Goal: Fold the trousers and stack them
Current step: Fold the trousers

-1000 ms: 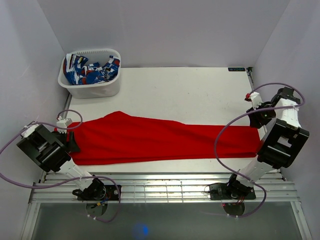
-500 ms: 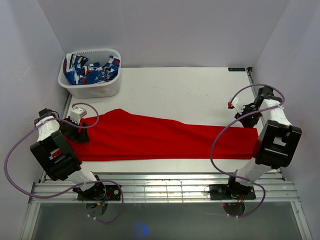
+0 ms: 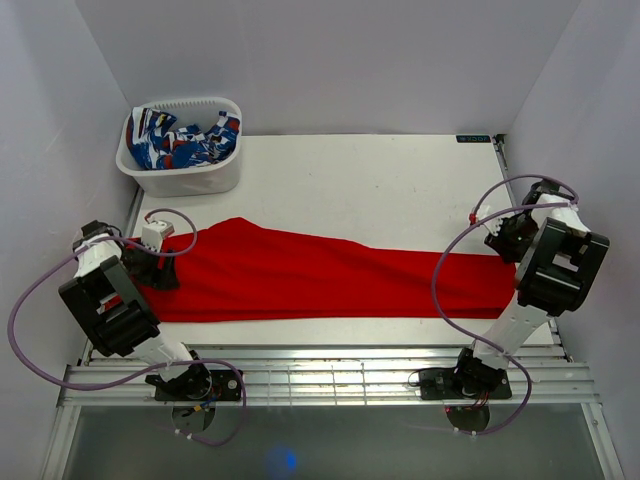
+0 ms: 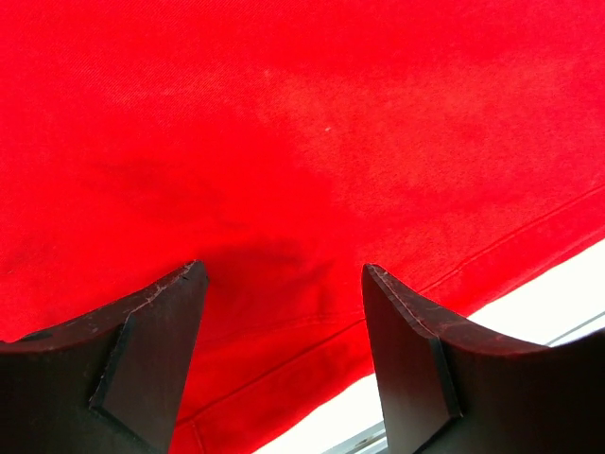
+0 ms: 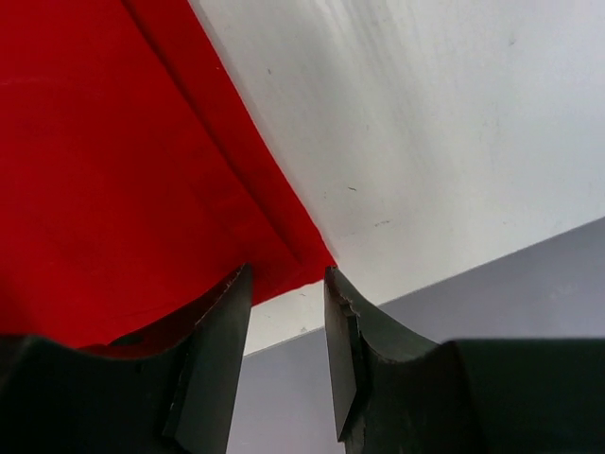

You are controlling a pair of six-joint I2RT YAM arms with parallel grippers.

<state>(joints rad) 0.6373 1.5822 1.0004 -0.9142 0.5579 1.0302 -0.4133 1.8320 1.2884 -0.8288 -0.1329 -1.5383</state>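
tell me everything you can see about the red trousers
The trousers are plain bright red, soft-looking cloth, lying flat lengthwise across the white table, wider at the left and tapering rightward. Stitched hem lines run near the edges. The left end effector hangs open over the left end. The right end effector, slightly open, sits at the right end's corner.
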